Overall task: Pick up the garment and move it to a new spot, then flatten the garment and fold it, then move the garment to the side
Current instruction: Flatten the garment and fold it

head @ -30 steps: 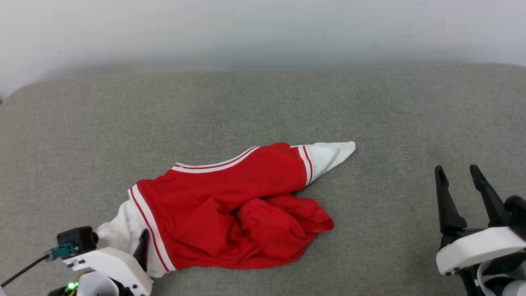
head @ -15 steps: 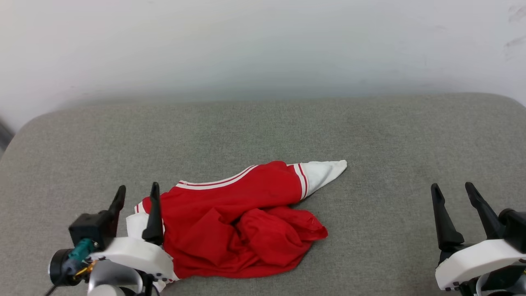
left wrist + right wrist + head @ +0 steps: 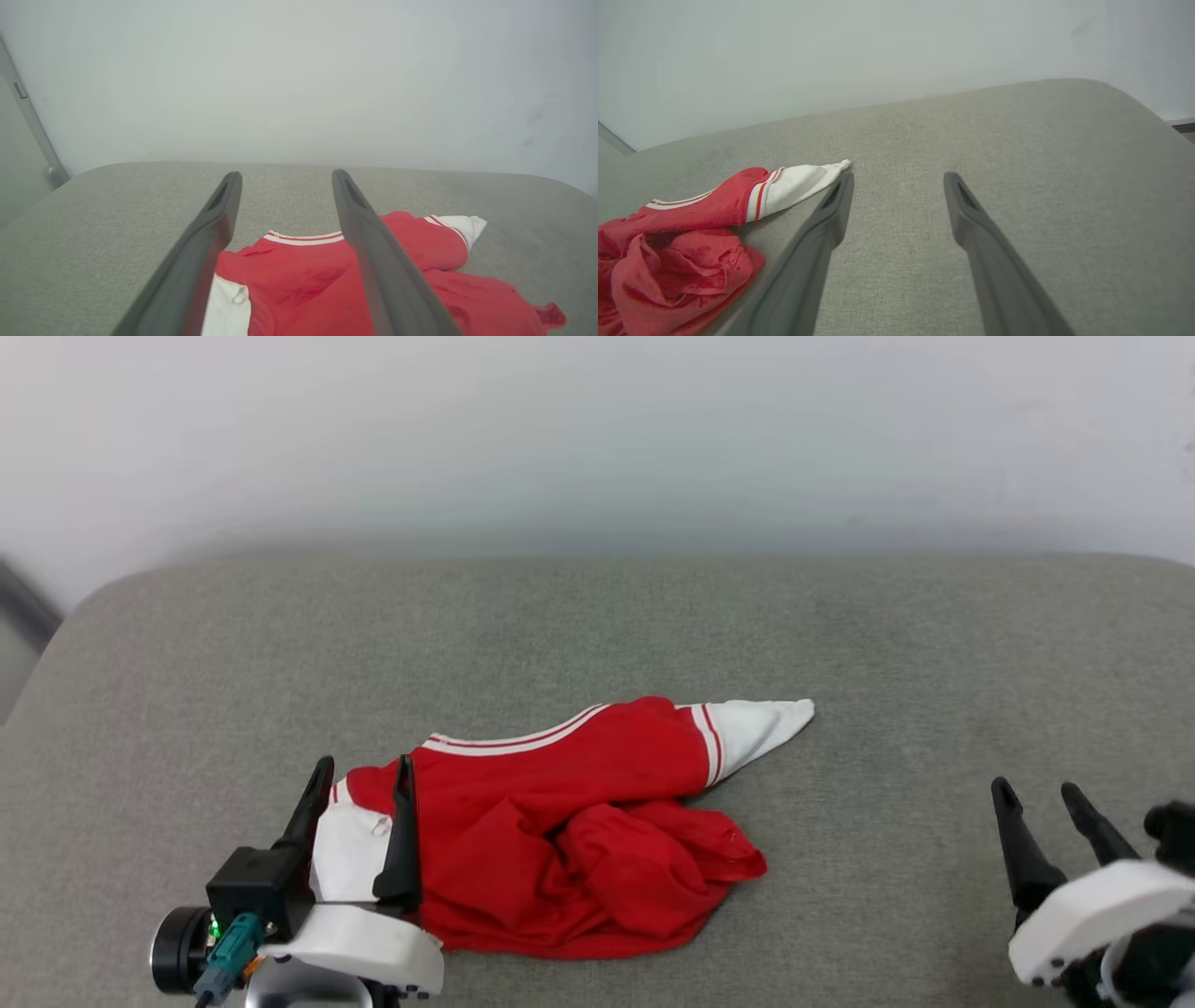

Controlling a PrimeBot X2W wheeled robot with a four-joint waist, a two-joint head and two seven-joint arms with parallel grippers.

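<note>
The garment (image 3: 560, 840) lies bunched on the grey padded surface (image 3: 653, 616), left of centre, and neither gripper holds it.

1. The left gripper (image 3: 364, 763) has its fingers spread wide and holds nothing. They stand well above the near white sleeve (image 3: 350, 840). They do not touch the cloth.
2. The right gripper (image 3: 1034, 789) is equally wide and holds nothing. It is over bare surface, well apart from the garment.
3. Step in hand, as judged: flattening is not yet done.
4. The next move probably calls for the right gripper to reach and close on the far white sleeve (image 3: 761, 728). The left gripper would stay open.
5. Limits:
   - No lettering shows.
   - The hem is lost in the folds.
   - The left gripper body covers the sleeve's lower edge.
   - The frame edge cuts off the right gripper.
</note>
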